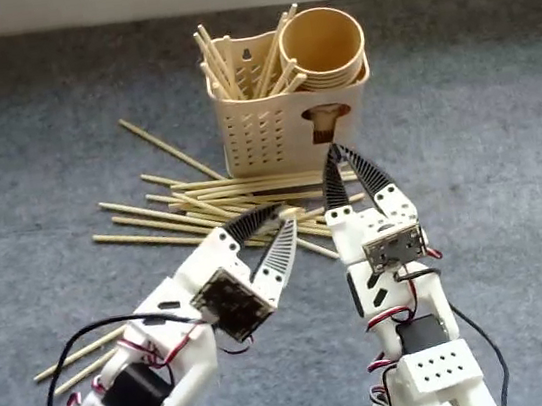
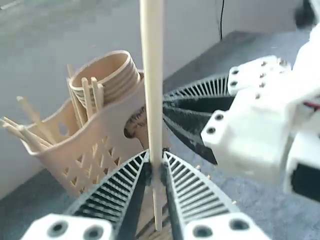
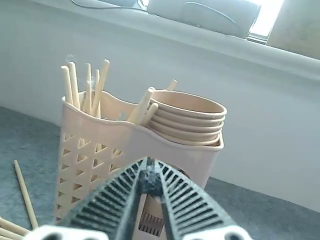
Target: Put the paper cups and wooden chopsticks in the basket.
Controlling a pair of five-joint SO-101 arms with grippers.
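high view: the basket (image 1: 285, 125) stands at the far side of the table (image 1: 49, 133), just past both grippers.
cups: the cups (image 1: 325, 46) are stacked inside the basket, in its right part as seen from above.
standing sticks: some standing sticks (image 1: 221, 64) are packed into the basket beside the cups.
loose sticks: many loose sticks (image 1: 201, 208) lie flat on the table in front of the basket, and a few more lie near the left arm's base.
left gripper: the left gripper (image 1: 284, 223) is held over the loose sticks. its jaws are clamped on one stick (image 2: 151, 75), gripped near one end, with the long part pointing up.
right gripper: the right gripper (image 1: 335, 154) is held close to the basket's front wall. its jaws are pressed together, and nothing is seen between them.
step in hand: the clamped stick is judged ready to be carried to the basket.
how to do it well: the stick should be lifted above the rim first. it should then be tipped so one end goes down next to the standing sticks, not onto the cups. the grip should be kept tight until that end is inside. the right gripper is very near, so a bump should be avoided, and the basket looks light enough to be knocked over.
to do: the cups look done, but many sticks are not yet in.
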